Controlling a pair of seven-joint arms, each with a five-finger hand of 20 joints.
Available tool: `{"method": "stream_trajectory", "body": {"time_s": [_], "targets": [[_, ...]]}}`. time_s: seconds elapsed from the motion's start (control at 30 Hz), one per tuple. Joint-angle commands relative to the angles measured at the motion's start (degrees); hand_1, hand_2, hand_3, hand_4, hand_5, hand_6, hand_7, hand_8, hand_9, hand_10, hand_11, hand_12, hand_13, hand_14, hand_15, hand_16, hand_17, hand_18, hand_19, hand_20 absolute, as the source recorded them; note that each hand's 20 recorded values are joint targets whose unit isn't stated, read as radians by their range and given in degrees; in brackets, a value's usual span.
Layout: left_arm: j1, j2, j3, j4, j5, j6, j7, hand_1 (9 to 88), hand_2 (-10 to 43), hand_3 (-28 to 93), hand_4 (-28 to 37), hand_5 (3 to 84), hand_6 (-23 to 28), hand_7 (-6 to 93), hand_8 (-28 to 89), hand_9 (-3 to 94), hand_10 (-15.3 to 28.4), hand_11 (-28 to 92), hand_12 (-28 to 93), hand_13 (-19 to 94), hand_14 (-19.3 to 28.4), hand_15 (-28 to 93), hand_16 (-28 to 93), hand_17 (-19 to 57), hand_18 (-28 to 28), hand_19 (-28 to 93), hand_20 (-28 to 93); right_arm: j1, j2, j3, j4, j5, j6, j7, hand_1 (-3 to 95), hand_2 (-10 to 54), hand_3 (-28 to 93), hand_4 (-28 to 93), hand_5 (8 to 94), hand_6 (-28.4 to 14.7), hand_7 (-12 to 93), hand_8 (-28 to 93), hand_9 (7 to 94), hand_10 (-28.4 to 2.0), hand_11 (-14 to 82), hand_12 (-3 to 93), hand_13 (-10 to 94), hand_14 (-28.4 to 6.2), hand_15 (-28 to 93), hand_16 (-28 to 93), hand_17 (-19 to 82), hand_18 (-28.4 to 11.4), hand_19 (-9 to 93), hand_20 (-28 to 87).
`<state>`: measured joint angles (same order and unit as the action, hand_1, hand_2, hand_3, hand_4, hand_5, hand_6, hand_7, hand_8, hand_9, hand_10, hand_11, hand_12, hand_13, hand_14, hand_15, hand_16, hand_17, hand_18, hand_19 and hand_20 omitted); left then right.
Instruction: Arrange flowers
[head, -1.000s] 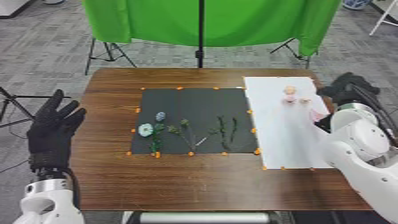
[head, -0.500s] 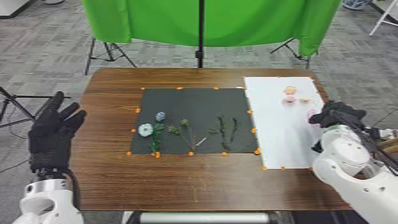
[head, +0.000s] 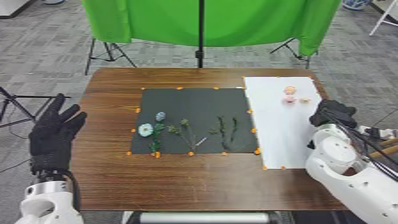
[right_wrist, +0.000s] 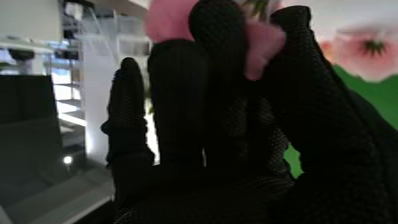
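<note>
Pink flower (right_wrist: 169, 21) sits pinched between the fingers and thumb of the right hand (head: 332, 113), its petals showing on both sides of one finger in the right wrist view. In the head view that hand is at the right edge of the white sheet (head: 282, 142), which lies on the right part of the brown wooden surface (head: 178, 182). Near the sheet's far end lie a peach blossom (head: 290, 90), a pink blossom (head: 289, 100) just nearer the robot, and a small pale blossom (head: 305, 100) beside it to the right. Left of the sheet is a dark mat (head: 191, 95) with orange markers around its edges. On its left part rest a pale blue-white flower (head: 146, 130) and a bluish flower head (head: 160, 116), with a leafy green stem (head: 156, 142) beside them; thin branching sprigs (head: 186, 131) lie near the middle, and two dark green stems lie side by side farther right. The left hand (head: 51, 140) is partly open, fingers extended and thumb apart, left of the surface, holding nothing
</note>
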<state>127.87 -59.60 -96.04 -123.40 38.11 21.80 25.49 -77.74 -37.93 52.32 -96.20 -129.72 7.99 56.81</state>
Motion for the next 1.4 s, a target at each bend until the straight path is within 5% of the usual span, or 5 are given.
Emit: {"method": "stream_trajectory", "body": {"time_s": [0.03,0.33,0.63,0.93,1.4], "targets": [[0.6,0.54,-0.34,-0.16,-0.64,0.11,0.71,21.5,6.6,82,-28.3,34.0,6.6,7.9,-8,32.0,18.5,24,10,20,25.9,55,-11,-10.2,25.5,51,7,0.6,0.6,-0.1,-5.8,-3.8,5.7,-1.4,56.8,-9.5,67,-28,86.3,2.6,20,0,90.4,-4.3,22.3,39.5,70,-5.9,68,27,19,-19.1,75,29],[0.6,0.62,-0.69,-0.5,-0.27,0.15,0.11,21.5,6.6,82,-28.3,34.0,6.7,7.9,-8,32.0,18.5,24,10,20,25.9,55,-11,-10.2,25.5,51,7,13.6,-6.0,-13.7,-12.6,-2.2,7.8,-11.6,55.9,-9.5,70,-28,87.0,1.8,19,1,90.8,-4.4,22.0,40.9,71,-6.0,69,28,19,-19.1,76,30],[-0.3,1.11,0.02,-0.44,-0.15,0.19,-0.37,21.5,6.7,82,-28.3,34.0,6.7,7.9,-8,32.0,18.6,24,10,20,25.9,55,-11,-10.1,25.5,51,7,25.3,-17.7,-29.4,-4.5,-3.3,5.8,-15.6,55.4,-9.5,70,-28,86.8,1.9,19,2,90.3,-4.7,23.7,41.1,70,-6.1,69,28,19,-19.0,76,30],[-1.0,2.38,0.71,-0.21,-1.11,0.76,0.05,21.5,6.7,82,-28.3,34.0,6.6,8.0,-8,32.1,18.5,24,10,20,25.9,55,-11,-10.2,25.5,51,7,26.2,-23.7,-32.9,0.6,-5.9,2.2,-17.8,54.0,-9.5,71,-28,86.4,2.7,20,1,88.5,-5.4,29.1,38.3,70,-6.3,71,27,18,-18.9,75,30],[-2.5,2.45,1.33,0.37,-0.49,-0.17,-0.78,21.6,6.8,82,-28.3,34.1,6.7,7.8,-8,32.0,18.4,24,10,20,25.8,55,-11,-10.2,25.5,51,7,30.0,-28.1,-39.2,4.0,-7.9,-0.3,-18.8,52.3,-9.5,70,-28,85.2,3.8,19,-1,86.6,-5.9,34.4,35.9,69,-6.9,73,24,17,-18.8,75,30]]}}
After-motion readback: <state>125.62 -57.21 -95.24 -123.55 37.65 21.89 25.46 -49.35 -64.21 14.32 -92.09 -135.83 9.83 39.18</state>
